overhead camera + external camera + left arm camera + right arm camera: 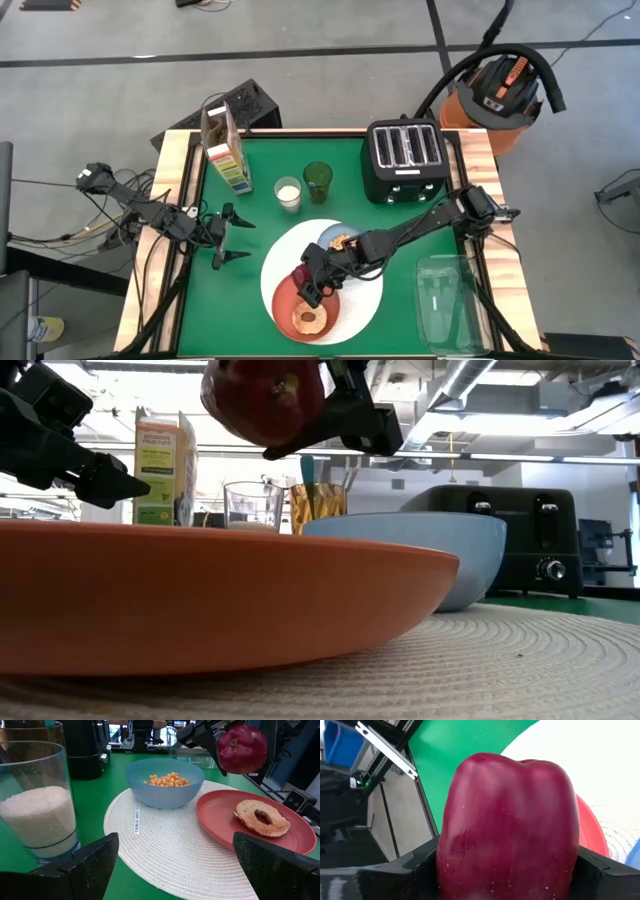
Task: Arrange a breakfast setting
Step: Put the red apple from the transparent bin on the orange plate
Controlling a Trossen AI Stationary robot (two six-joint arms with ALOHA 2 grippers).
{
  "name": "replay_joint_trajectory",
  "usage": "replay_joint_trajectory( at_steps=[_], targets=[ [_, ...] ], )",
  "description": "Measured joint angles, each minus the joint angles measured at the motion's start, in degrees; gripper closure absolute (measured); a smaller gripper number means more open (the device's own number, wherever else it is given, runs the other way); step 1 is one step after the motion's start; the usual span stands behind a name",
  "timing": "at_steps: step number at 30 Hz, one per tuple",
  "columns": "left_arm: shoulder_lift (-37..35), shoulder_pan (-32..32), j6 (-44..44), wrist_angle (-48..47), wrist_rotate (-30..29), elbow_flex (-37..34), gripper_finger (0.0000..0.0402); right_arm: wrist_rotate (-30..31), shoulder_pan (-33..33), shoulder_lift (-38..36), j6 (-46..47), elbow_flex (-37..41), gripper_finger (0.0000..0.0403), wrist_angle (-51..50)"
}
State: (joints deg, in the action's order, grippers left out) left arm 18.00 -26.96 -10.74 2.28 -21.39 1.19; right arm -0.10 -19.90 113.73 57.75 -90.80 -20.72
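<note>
Right gripper (312, 283) pinches a dark red apple (507, 825) between its fingers, held in the air above the orange-red plate (290, 298); the right wrist view shows the apple wedged between both dark fingers, filling most of the frame. Left gripper (232, 238) hangs spread wide over the green bench (235, 310) left of the setting, holding nothing and touching nothing; its two fingers (90, 865) frame the left wrist view with a clear gap.

White round woven placemat (355, 300) lies at the bench's middle front, its tag reading "TABLE MAT" legible only in the left wrist view. Orange-red plate sits on the mat's front-left part, carrying a sliced bagel half (262, 817). Light-blue bowl (165, 782) sits on the mat behind the plate, just beside it; the left wrist view shows small round yellow cereal pieces (167, 780) inside, which the low view hides behind the bowl wall.

High view shows the cereal box (225, 150) at back left, the glass of milk (288, 193) and the green cup (318, 180) behind the mat, the black four-slot toaster (405, 158) at back right, and a clear plastic container (448, 300) at front right. Low view shows the apple up high, well clear of the plate rim.
</note>
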Motion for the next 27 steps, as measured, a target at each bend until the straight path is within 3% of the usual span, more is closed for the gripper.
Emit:
replay_joint_trajectory(
  at_steps=[14,21,27],
  targets=[
    [0.0,0.0,0.0,0.0,0.0,0.0,0.0023,0.8,0.2,0.0,0.9,0.0,0.0085,0.5],
    [0.0,0.0,0.0,0.0,0.0,0.0,0.0023,0.9,-0.6,3.7,3.1,-0.9,0.0085,5.5],
    [0.5,0.0,0.0,0.0,-0.1,0.0,0.0023,-1.7,-0.1,6.0,1.8,-3.3,0.0085,2.7]
  ],
)
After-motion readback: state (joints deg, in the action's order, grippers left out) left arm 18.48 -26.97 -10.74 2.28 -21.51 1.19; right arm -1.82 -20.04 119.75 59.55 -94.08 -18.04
